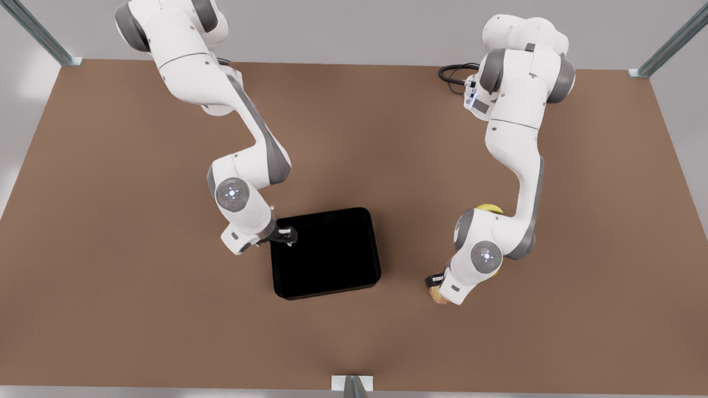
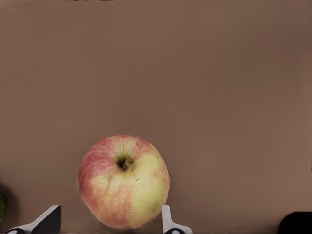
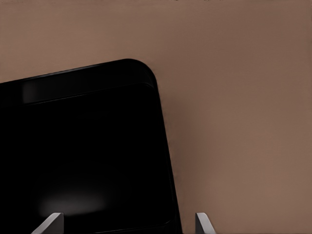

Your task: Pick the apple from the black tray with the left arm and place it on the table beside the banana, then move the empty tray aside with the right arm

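The left gripper (image 2: 107,222) sits over the apple (image 2: 124,181), which rests on the table (image 2: 204,87); its fingers are spread, one on each side. The right gripper (image 3: 129,224) is at the tray (image 1: 327,254) rim, fingers apart, straddling the rim.

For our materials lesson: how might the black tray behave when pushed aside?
The black tray looks rigid, glossy and empty, so it probably slides flat across the table. The open right gripper sits at its rim near a corner; pushing there may spin it. The left gripper, open, flanks the apple elsewhere.
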Tool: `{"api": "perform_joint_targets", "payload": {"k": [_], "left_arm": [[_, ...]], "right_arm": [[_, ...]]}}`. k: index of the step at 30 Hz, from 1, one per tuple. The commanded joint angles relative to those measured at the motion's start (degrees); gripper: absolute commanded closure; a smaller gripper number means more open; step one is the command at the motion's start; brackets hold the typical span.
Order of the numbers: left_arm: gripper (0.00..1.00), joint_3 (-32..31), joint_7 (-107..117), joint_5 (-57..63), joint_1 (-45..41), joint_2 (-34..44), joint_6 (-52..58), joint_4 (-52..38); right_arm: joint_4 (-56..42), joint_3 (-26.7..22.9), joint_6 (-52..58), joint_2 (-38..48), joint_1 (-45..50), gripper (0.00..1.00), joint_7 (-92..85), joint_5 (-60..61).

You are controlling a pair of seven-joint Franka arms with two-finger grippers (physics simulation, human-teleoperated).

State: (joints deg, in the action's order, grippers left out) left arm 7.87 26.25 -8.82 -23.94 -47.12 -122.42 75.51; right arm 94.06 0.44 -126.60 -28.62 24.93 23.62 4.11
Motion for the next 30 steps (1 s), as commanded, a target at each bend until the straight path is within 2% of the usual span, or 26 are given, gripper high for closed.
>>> {"api": "perform_joint_targets", "payload": {"k": [1,2,3,5,6,7,9,11,12,13,14,15,17,21,22,23,24,27,30], "left_arm": [[0.00,1.3,-12.9,0.4,0.0,2.9,11.4,-4.0],[0.00,2.6,-13.3,0.6,0.0,5.0,20.8,-9.3],[0.00,2.8,-13.6,2.7,0.0,9.4,25.6,-9.9],[0.00,3.3,-16.0,3.6,0.5,15.7,30.1,-10.0],[0.00,7.4,-31.2,2.6,0.7,17.4,31.6,-9.8],[0.00,9.3,-35.2,-1.5,2.5,19.2,31.8,-8.9],[0.00,9.2,-35.2,-3.7,3.8,30.0,23.0,7.3],[0.00,10.0,-34.3,-3.7,4.3,30.0,23.9,5.7],[0.00,12.9,-32.8,-3.8,4.3,30.0,26.3,3.7],[0.00,12.2,-32.8,-4.2,8.3,30.0,30.3,0.8],[0.00,-2.6,-31.8,0.4,19.8,31.1,30.9,1.4],[0.00,-4.4,-32.1,2.2,20.6,34.9,20.3,10.1],[0.00,-4.4,-31.6,2.1,20.2,30.6,20.6,8.0],[0.00,-4.3,-31.6,3.0,20.5,29.7,19.7,8.0],[0.00,-4.3,-31.5,3.0,20.2,29.6,19.7,7.9],[0.00,-4.4,-31.4,3.0,20.2,29.6,19.7,7.9],[0.00,-4.3,-31.5,3.1,20.2,29.6,19.7,7.8],[0.00,-4.4,-31.4,4.3,20.1,29.8,20.1,7.4],[0.00,-4.4,-31.4,4.3,20.1,29.7,19.8,7.5]], "right_arm": [[0.2,0.0,-6.7,-1.0,-0.1,0.00,13.5,0.1],[0.1,0.0,-7.2,-2.1,-0.2,0.00,13.5,0.1],[0.1,0.0,-8.7,-2.4,-0.9,0.00,13.0,0.0],[0.1,0.0,-9.1,-3.6,-0.8,0.00,11.9,0.0],[0.1,0.0,-9.7,-4.0,-0.8,0.00,11.6,0.1],[0.1,0.0,-10.3,-4.7,-0.8,0.00,11.5,0.1],[0.3,0.1,-11.7,-5.9,-0.8,0.00,10.6,0.1],[1.5,0.1,-14.1,-6.6,-0.8,0.00,10.4,0.0],[1.5,0.1,-14.2,-6.9,-0.8,0.00,10.0,0.0],[1.5,0.1,-14.2,-7.1,-0.8,0.00,9.3,0.1],[1.7,0.1,-14.2,-7.2,-0.8,0.00,8.9,0.1],[2.1,0.1,-15.1,-8.0,-0.8,0.00,7.6,0.1],[3.7,0.2,-18.4,-9.0,-0.8,0.00,7.2,0.1],[4.6,0.2,-18.6,-9.3,-1.0,0.00,6.0,0.2],[4.6,0.2,-18.6,-9.3,-1.0,0.02,6.1,0.2],[4.6,0.2,-18.6,-9.3,-1.0,0.10,6.2,0.3],[4.6,0.2,-18.4,-9.2,-1.1,0.24,6.4,0.6],[4.6,0.2,-18.1,-8.9,-1.0,0.43,5.9,3.3],[4.6,0.1,-17.9,-8.7,-1.0,0.52,5.9,3.3]]}}
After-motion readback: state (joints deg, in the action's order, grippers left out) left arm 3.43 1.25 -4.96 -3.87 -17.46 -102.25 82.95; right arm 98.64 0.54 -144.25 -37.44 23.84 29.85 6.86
